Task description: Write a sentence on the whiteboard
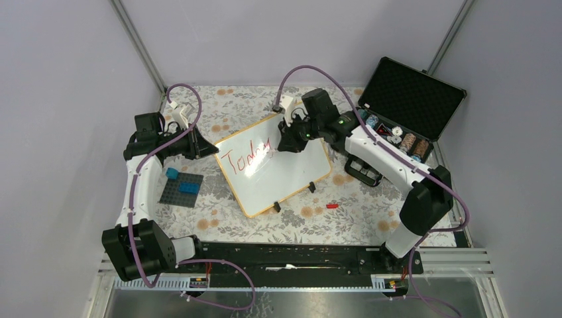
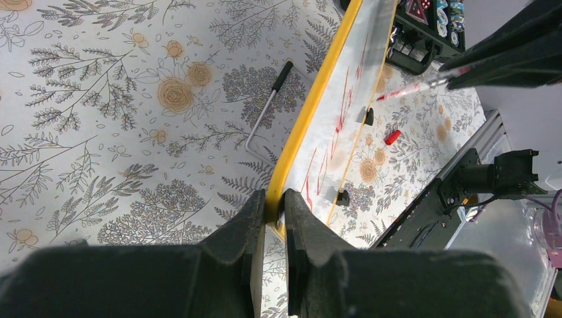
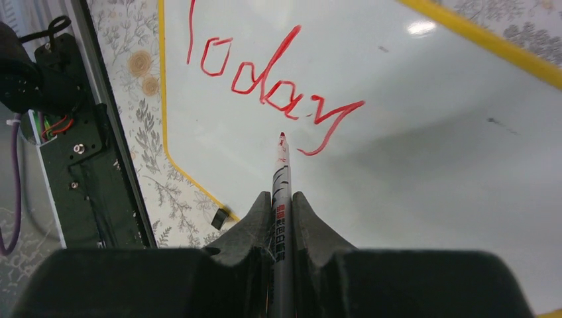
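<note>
Whiteboard [image 1: 291, 175]: sitting slanted at mid-frame on the floral worktop [image 1: 225, 218], carrying the sentence [image 1: 246, 158] opening "Today" in red. Left end effector [image 2: 274, 202]: clamping its yellow rim. Right end effector [image 3: 281, 202]: gripping a red marker [image 3: 280, 165], tip pointing just beside the "y".

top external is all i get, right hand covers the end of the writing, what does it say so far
Observer: In the right wrist view the writing reads "Today" in red, with nothing after the y.
Operator: is the pen actually in the hand
Observer: Yes, the right hand is shut on the pen, its bare tip close to the y's tail.
Operator: and the left hand, holding the board or just near it
Observer: The left hand pinches the yellow rim of the board between its fingers.
</note>
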{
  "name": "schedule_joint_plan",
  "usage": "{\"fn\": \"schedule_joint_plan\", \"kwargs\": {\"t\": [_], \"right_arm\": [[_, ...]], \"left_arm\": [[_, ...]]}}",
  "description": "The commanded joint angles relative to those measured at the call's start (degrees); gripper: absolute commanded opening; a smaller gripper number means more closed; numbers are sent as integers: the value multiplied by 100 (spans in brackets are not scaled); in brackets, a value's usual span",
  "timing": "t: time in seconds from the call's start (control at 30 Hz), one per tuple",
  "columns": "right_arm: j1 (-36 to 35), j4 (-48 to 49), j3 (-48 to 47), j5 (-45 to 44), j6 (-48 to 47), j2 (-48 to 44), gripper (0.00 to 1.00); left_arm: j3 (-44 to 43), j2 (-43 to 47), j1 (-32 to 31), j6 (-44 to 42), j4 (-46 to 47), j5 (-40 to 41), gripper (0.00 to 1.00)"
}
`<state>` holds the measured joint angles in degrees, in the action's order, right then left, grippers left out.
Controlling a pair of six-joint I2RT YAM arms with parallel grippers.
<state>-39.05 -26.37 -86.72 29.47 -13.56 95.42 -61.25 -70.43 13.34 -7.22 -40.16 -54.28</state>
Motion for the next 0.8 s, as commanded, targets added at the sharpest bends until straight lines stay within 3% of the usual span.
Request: {"fn": "schedule_joint_plan", "kwargs": {"t": [0.0, 0.77], "right_arm": [[321, 111, -430, 52, 50, -269, 0], [434, 185, -1061, -464, 16, 295, 0]], "left_arm": [[79, 153, -24, -88, 123, 70, 0], [55, 120, -51, -77, 124, 83, 0]]}}
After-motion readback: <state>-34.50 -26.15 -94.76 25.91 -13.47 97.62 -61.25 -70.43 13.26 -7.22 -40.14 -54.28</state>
